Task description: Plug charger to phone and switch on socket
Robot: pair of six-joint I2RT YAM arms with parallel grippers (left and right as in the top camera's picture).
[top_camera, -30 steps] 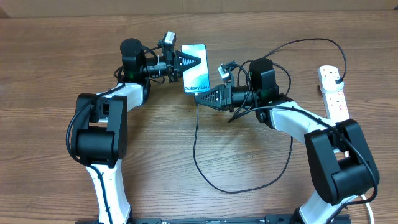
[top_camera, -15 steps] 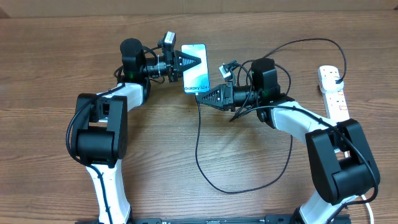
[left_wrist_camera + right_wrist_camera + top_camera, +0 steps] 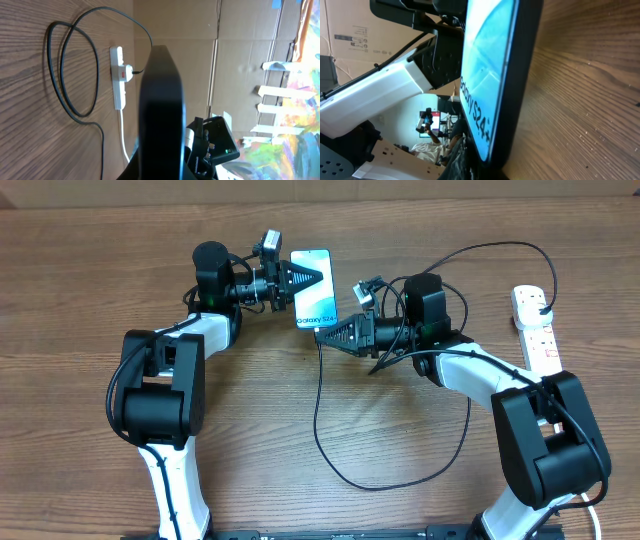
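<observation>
The left pincer (image 3: pixel 300 280) is clamped on the phone (image 3: pixel 316 302) from its left long side, near the middle of the far edge of the surface (image 3: pixel 80 280). We judge this grip is there to steady the phone so it cannot slide when the connector is pushed in. The screen faces up, and in the left wrist view the phone (image 3: pixel 160 110) shows edge-on as a dark slab filling the middle. It is held well above the wood.

The right pincer (image 3: pixel 324 338) points at the phone's near short end and touches it or sits just beside it. The charger (image 3: pixel 316 405) drops from its tip, so we judge it is closed on the connector end, but the connector is hidden. In the right wrist view the phone (image 3: pixel 490 75) fills the frame at close range, and its port cannot be seen. We therefore cannot say whether the tip is seated.

From that pincer the cable loops toward the near edge and then runs over to the socket (image 3: pixel 536 330) by the right edge, where its plug already sits. The socket lies well apart from both pincers, and its switch is too small to read.
</observation>
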